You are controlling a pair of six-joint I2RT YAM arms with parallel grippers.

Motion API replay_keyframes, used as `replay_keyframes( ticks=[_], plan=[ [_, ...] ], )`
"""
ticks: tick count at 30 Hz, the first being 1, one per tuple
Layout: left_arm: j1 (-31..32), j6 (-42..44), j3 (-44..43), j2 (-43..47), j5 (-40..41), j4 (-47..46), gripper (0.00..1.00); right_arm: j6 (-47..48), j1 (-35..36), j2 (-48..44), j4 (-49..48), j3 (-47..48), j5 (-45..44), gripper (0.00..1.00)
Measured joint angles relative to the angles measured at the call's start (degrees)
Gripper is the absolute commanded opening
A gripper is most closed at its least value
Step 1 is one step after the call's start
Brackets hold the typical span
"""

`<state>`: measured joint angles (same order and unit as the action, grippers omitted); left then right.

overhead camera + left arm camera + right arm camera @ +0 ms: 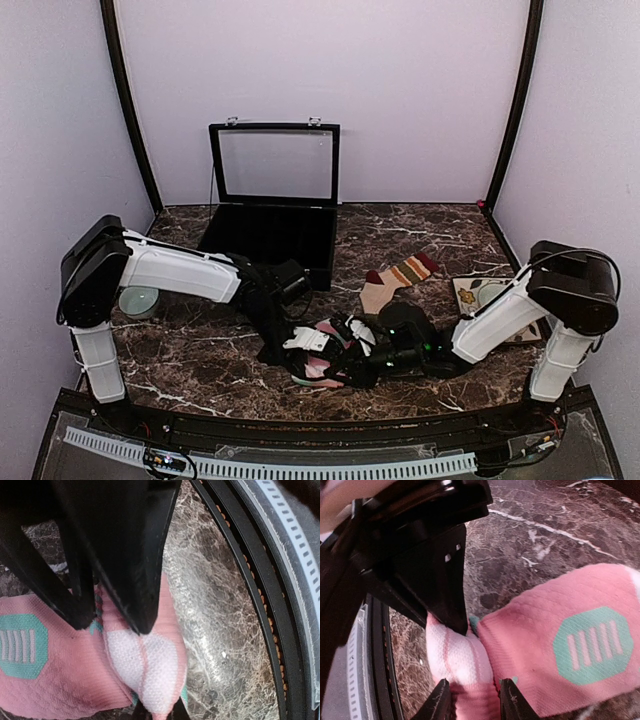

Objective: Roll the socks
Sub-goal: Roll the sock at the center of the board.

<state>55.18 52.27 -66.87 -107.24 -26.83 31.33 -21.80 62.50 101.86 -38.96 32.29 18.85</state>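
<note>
My left gripper [112, 624] is pinched tight on a fold of the pink sock [55, 680], which lies bunched at the near middle of the marble table [200, 370]. My right gripper [476, 702] straddles the sock's pale end; I cannot tell whether it grips. The tan striped sock [398, 277] lies flat farther back, to the right.

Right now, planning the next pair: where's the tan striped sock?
Top view: tan striped fabric sock lies right of centre, beside the open black case.
</note>
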Motion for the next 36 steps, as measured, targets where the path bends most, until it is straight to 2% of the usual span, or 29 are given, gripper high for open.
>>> replay_keyframes(
  ticks=[9,13,22,31,35,36],
  plan=[
    [-5.79,-7.17,-6.80,-8.96,-15.45,8.59,0.00,11.69,2.21,-14.71,0.15,-9.79,-14.27,0.56],
    [-7.19,-9.29,-9.38,-12.90,-21.29,12.83,0.00,17.84,6.08,-16.81,0.68,-9.46,-17.94,0.58],
    [-7.19,-9.94,-15.69,-19.54,-26.14,22.45,0.00,28.35,15.10,-12.09,7.10,-4.33,-21.86,0.53],
    [-7.19,-10.12,-19.28,-22.56,-26.86,27.52,0.00,38.29,16.22,-5.55,13.51,4.09,-24.92,0.50],
    [-7.30,-10.32,-19.98,-23.21,-27.02,28.52,0.01,41.05,15.56,-3.43,14.40,5.25,-25.79,0.40],
    [-7.37,-10.36,-20.06,-23.28,-27.06,28.61,0.04,41.40,15.32,-3.10,14.47,5.42,-25.79,0.36]
  ],
)
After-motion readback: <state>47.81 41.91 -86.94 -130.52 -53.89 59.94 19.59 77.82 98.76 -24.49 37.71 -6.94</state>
